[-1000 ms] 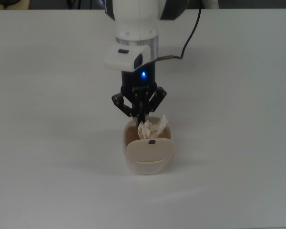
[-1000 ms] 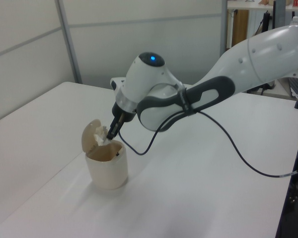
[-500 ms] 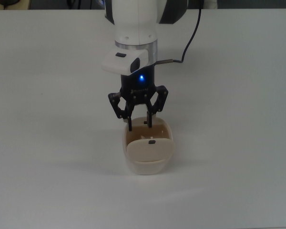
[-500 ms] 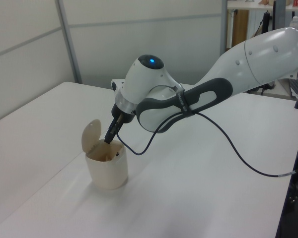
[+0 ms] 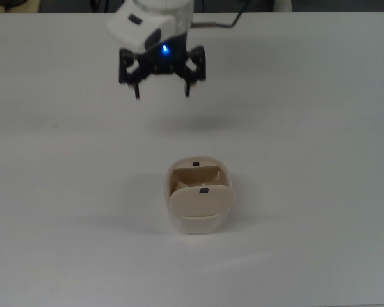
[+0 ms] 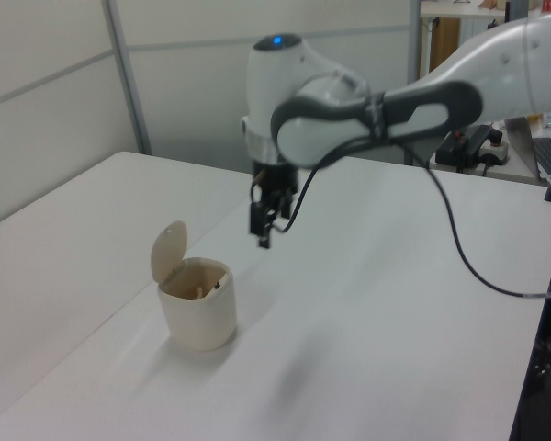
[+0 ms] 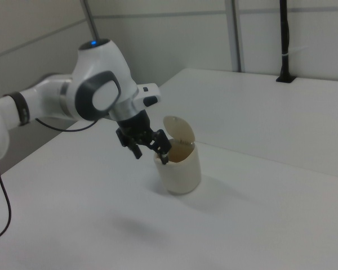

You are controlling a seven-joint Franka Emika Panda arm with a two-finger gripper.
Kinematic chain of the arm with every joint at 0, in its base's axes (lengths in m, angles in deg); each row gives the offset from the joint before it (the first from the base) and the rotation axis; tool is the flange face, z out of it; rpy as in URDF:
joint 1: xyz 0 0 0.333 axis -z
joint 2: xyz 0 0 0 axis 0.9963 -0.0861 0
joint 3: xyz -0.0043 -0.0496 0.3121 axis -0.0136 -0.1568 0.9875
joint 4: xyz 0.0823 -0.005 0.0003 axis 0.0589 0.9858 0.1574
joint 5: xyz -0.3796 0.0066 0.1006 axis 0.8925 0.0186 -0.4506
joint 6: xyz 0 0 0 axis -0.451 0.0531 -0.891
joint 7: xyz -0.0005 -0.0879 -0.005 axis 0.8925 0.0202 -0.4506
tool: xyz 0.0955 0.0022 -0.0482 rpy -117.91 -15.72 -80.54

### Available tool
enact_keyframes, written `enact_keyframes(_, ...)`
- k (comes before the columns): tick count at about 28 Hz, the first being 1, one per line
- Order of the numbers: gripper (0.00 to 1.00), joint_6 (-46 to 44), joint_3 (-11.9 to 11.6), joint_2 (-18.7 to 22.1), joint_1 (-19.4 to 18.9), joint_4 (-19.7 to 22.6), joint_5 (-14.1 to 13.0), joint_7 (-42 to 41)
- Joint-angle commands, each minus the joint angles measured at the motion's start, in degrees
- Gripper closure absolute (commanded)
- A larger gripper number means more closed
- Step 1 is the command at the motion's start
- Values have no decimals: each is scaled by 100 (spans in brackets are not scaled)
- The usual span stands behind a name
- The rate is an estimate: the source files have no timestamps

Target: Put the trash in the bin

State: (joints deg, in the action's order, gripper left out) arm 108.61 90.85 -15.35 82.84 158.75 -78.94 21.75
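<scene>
Beige plastic was all that stood on your white surface (image 5: 320,192): the bin (image 5: 198,198), lid (image 6: 168,250) tipped up on its hinge and the mouth uncovered. In the left view a pale scrap (image 6: 196,292) showed just inside the rim, which I took to be the trash lying in the bin; in the top view the inside looked only tan and shadowed, so you could not confirm it from there. No wad lay anywhere on the surface, and none hung from the pincer (image 5: 162,94). On that evidence the drop looked done, and what remained for you was little more than parking the arm (image 6: 422,92), and perhaps letting the lid swing shut.

Your pincer was released, fingers spread wide and holding nothing. In the top view it hung well apart from the bin, toward 11 o'clock of it, fingers pointing down at the surface. From the left view it hovered up and to the right of the bin, with the arm reaching in from 2 o'clock and the wrist turned straight down.
</scene>
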Motion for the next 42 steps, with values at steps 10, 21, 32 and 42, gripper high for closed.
enact_keyframes(10,0,-1738,-77,875,310,-210,-62,86)
enact_keyframes(21,0,-1633,-121,849,319,-192,-79,25)
enact_keyframes(32,0,-1633,-112,813,319,-201,-79,-1)
enact_keyframes(42,0,-1633,-130,805,328,-236,-132,-1)
